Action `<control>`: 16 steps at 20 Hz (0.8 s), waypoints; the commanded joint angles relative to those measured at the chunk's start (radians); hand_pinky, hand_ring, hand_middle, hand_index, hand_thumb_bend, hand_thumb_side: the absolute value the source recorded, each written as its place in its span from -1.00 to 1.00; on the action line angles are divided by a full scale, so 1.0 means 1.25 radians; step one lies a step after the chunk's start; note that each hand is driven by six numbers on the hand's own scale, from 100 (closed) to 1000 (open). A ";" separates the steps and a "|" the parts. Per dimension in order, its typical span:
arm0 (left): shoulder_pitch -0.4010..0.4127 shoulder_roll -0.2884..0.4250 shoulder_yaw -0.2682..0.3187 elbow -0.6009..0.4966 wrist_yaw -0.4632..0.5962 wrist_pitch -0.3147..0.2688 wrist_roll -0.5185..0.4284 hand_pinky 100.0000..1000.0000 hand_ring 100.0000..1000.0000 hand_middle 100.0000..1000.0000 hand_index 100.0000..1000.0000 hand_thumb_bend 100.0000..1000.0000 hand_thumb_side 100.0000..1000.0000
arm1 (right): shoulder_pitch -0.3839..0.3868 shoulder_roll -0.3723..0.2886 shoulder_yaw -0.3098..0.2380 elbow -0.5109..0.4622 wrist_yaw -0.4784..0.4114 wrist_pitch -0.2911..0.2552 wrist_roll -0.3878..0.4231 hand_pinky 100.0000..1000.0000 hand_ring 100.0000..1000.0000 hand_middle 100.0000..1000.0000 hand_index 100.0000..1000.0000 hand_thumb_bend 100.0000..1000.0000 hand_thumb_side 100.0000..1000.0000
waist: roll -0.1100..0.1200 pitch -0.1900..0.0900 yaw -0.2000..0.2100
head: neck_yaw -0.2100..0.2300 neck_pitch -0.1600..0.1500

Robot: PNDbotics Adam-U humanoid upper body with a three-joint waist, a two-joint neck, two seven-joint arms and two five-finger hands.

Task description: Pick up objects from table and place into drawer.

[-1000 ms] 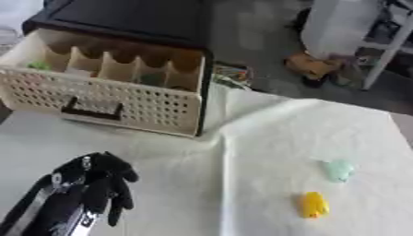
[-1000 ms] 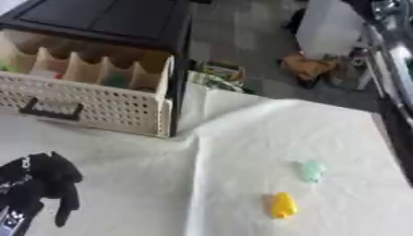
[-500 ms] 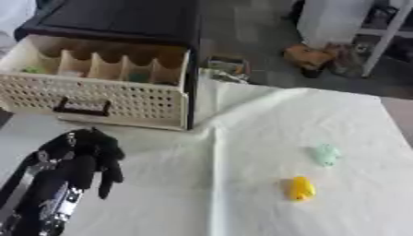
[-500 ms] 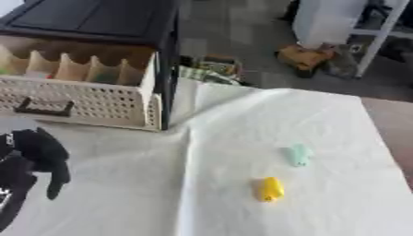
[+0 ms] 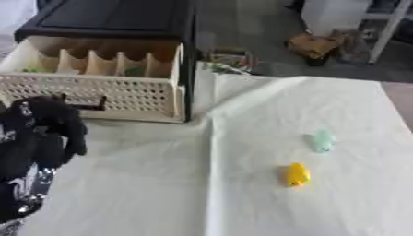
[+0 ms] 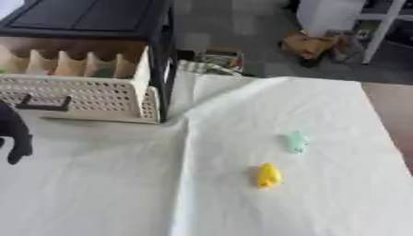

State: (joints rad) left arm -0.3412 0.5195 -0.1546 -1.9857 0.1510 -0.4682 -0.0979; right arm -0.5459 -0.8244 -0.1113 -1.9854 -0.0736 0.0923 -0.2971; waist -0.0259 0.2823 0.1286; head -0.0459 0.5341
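The robot's left hand [image 5: 44,133] shows at the left edge of the left eye view, black, with its fingers curled downward and holding nothing; it hangs just in front of the drawer [image 5: 97,94], near the dark handle [image 5: 89,105] on the drawer's front. The right hand is not in either view. The drawer is cream-coloured with a perforated front and stands pulled out of a black cabinet [image 5: 113,20] at the far left of the table. Upright dividers split its inside into several narrow compartments, and something small and green [image 5: 133,71] lies in one of them, though what it is cannot be made out. A pale cloth [image 5: 242,193] with creases covers the table. On the cloth, well apart from the drawer and to the right, lie 2 small objects: a yellow one [image 5: 297,174] and, just beyond it, a pale green one [image 5: 322,139]. They lie near each other but do not touch.
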 commanded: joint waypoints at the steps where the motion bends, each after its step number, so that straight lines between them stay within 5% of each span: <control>1: 0.009 0.086 0.027 -0.011 -0.059 -0.050 0.038 -0.96 -0.40 -0.16 0.35 -1.00 -0.56 | 0.022 -0.035 -0.023 -0.012 0.008 -0.037 -0.051 -0.14 0.10 -0.54 0.38 -0.46 0.48 | 0.006 -0.015 -0.003 | 0.008 0.010; 8: 0.048 0.150 0.022 -0.011 -0.122 -0.063 0.050 -0.98 -0.37 -0.10 0.39 -1.00 -0.67 | 0.078 -0.029 -0.028 -0.012 0.035 -0.084 -0.105 0.01 0.16 -0.46 0.43 -0.50 0.64 | 0.024 -0.011 -0.018 | 0.031 0.013; 13: 0.103 0.231 0.016 -0.011 -0.172 -0.042 0.001 -0.97 -0.36 -0.07 0.44 -1.00 -0.34 | 0.157 -0.019 -0.028 -0.012 0.079 -0.131 -0.148 0.03 0.16 -0.47 0.44 -0.42 0.76 | 0.034 -0.008 -0.026 | 0.048 0.009; 16: 0.131 0.288 -0.005 -0.011 -0.207 -0.010 -0.034 -0.92 -0.32 -0.05 0.45 -0.99 -0.32 | 0.185 -0.009 -0.028 -0.012 0.097 -0.152 -0.168 0.04 0.17 -0.47 0.44 -0.43 0.76 | 0.038 -0.004 -0.032 | 0.056 0.004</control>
State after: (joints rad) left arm -0.1747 0.8195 -0.1601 -1.9862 -0.0897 -0.4926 -0.1231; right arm -0.3096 -0.8178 -0.1340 -1.9856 0.0326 -0.0842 -0.4975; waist 0.0226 0.2921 0.0874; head 0.0172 0.5428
